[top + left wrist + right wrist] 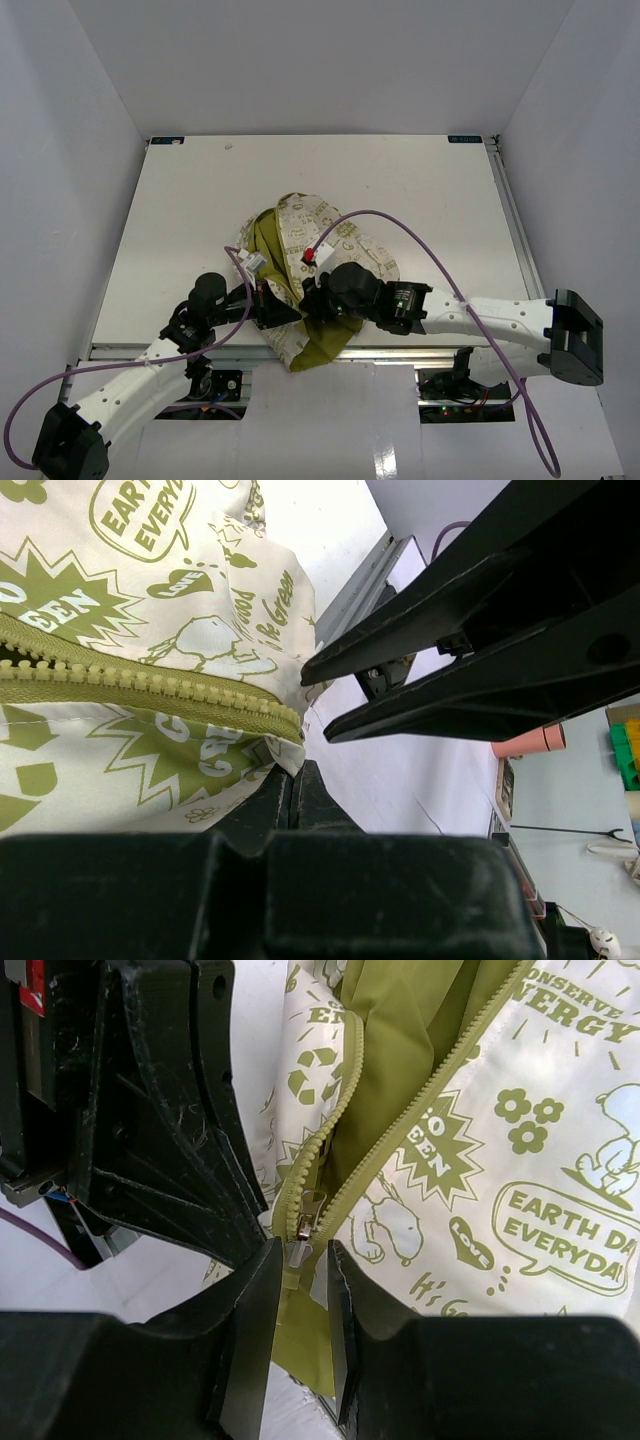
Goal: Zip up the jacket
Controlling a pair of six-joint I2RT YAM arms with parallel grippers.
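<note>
While jacket (322, 238) lies bunched at the worktop's (420, 200) near edge, zip open above its base, left end effector (295, 795) is pinched together on the hem. Right end effector (303, 1280): fingers slightly apart astride the pull (299, 1252); whether they bite it, cannot tell. Advice: seat pull squarely, hold hem taut, draw straight along the teeth.

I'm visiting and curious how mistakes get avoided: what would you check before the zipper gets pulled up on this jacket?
1. Left gripper pinching the jacket at its bottom edge: ok.
2. Zipper pull sits between the fingers of the right gripper: ok.
3. Right gripper truly clamped on the pull: cannot tell.
4. Both tooth rows meet at the slider: ok.
5. Jacket lying flat ahead of the slider: not ok, bunched.
</note>
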